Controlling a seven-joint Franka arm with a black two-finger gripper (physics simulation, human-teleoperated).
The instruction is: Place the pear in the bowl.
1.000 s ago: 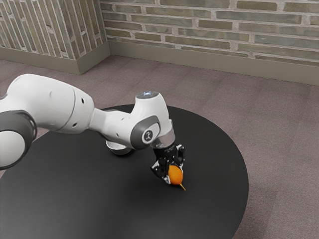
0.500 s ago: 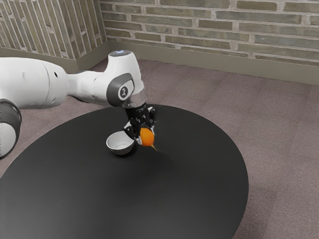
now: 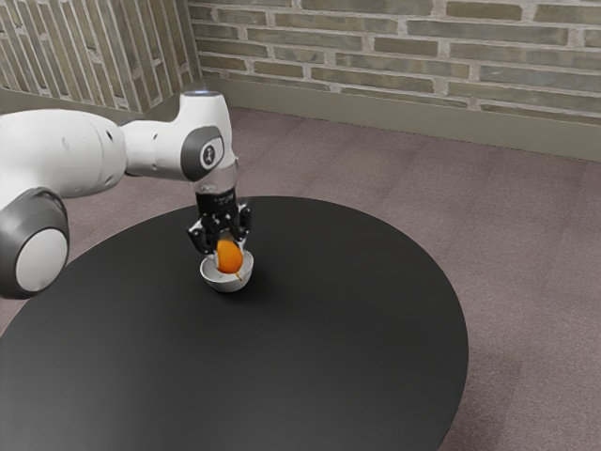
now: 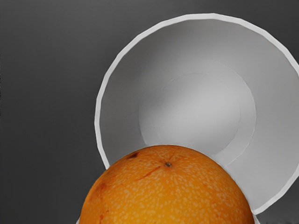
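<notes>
Brick wall point(image 3: 423, 52) forms the background, with a round black table point(image 3: 347, 376) before it. At nine o'clock in the exterior view, the white arm point(image 3: 70, 155) enters and reaches across to a hand pointed downward. Next, toward twelve o'clock on the tabletop, the white bowl point(image 3: 225, 285) stands upright. Gripper point(image 3: 228, 251) found directly above it, pinching the pear point(image 3: 229, 256), which is orange in colour; its stem point(image 3: 238, 276) points toward five o'clock in the exterior view. Pear location: at the bowl's mouth, held and not released; whether it touches the inside cannot be determined. From the wrist view, the pear overlaps part of the rim point(image 4: 96, 122), with much of the hollow lying off to one side of it. Assessment: lowering is the step in hand, and the task is judged nearly complete. Recommended practice: centre the pear over the hollow first, allowing for the hand camera's slanted line of sight, then descend straight and slowly. Keep the grip firm until the bowl's floor bears the weight, part the grip evenly, and withdraw straight up. Risks noted: the stem may catch the rim, a low hand may nudge the bowl, and an early release may let the pear roll out.
</notes>
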